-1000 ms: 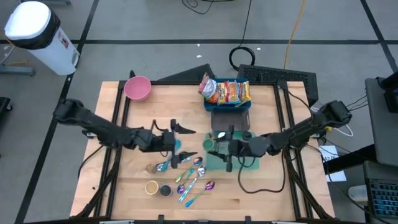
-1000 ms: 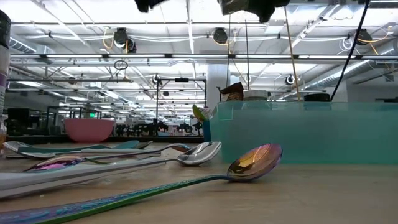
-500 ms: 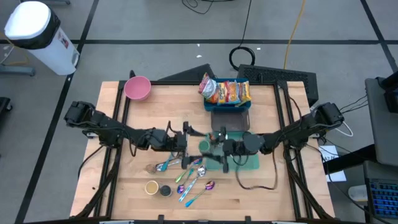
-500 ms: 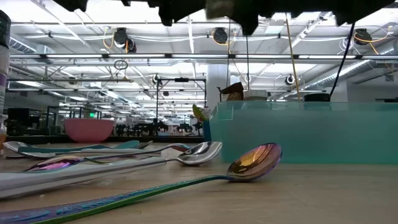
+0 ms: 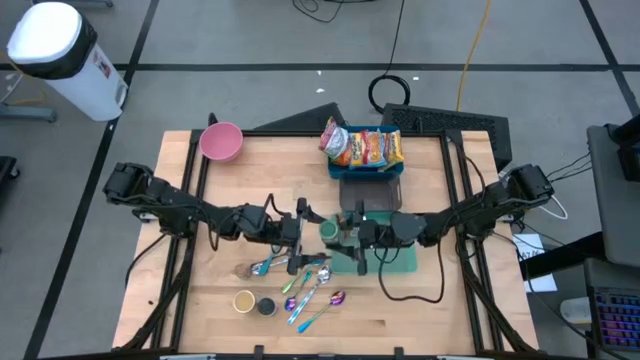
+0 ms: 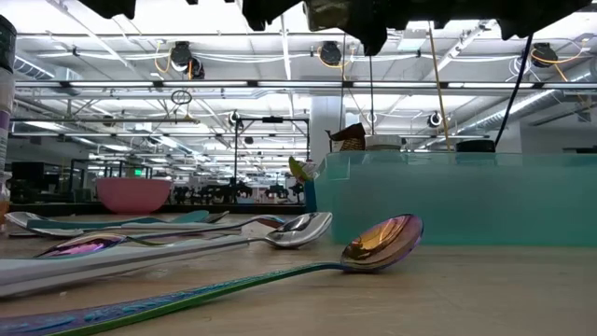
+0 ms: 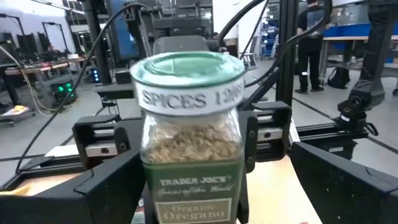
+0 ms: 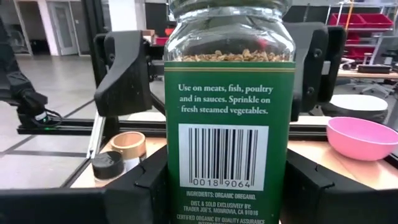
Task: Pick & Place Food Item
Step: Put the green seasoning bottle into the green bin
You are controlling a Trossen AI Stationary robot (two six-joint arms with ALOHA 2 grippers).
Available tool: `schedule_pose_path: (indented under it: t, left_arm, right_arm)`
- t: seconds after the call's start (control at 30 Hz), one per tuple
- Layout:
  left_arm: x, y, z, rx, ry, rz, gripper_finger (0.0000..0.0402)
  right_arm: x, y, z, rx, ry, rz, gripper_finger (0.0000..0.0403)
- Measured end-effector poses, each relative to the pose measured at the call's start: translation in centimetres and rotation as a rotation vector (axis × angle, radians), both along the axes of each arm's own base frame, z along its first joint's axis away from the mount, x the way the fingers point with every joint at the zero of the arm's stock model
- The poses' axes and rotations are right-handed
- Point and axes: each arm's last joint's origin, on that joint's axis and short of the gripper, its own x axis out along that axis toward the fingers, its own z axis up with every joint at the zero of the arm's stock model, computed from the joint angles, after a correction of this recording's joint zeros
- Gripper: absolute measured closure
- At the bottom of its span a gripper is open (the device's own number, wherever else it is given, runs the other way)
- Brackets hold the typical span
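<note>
— How far along is this looking?

— Midway, I'd judge. The oregano jar (image 5: 329, 231) is hanging in the air over the middle of the bench (image 5: 430, 310), just off the teal tray (image 5: 402, 262), between the two arms. It is not resting anywhere, so the placing is yet to be done.

— Who is holding it?

— The right gripper (image 8: 227, 186) is clamping it about half open, fingers (image 8: 146, 186) pressing both sides of the glass. The left gripper (image 7: 205, 186) is facing it from the other side, spread as wide as it goes; the jar is sitting between its fingers (image 7: 109, 190), but I cannot tell whether they are touching.

— So a handover?

— Seemingly. Where the jar is going, nothing shows.
</note>
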Motion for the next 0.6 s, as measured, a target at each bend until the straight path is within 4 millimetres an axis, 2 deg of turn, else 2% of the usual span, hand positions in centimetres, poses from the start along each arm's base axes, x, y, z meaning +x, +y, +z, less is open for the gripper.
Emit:
schedule_pose_path:
  t: [0.23, 0.47, 0.6]
  left_arm:
    - [0.3, 0.2, -0.4, -0.002, 0.006, 0.008, 0.0007]
    - [0.9, 0.6, -0.9, -0.032, -0.019, 0.017, 0.0007]
    - [0.8, 0.6, -0.9, -0.038, -0.018, 0.004, 0.0037]
  right_arm:
    - [0.1, 0.0, 0.2, 0.013, -0.035, -0.002, 0.0214]
    - [1.1, 0.3, -0.6, -0.010, -0.025, -0.001, 0.0214]
    - [1.1, 0.3, -0.5, -0.007, -0.037, 0.000, 0.0214]
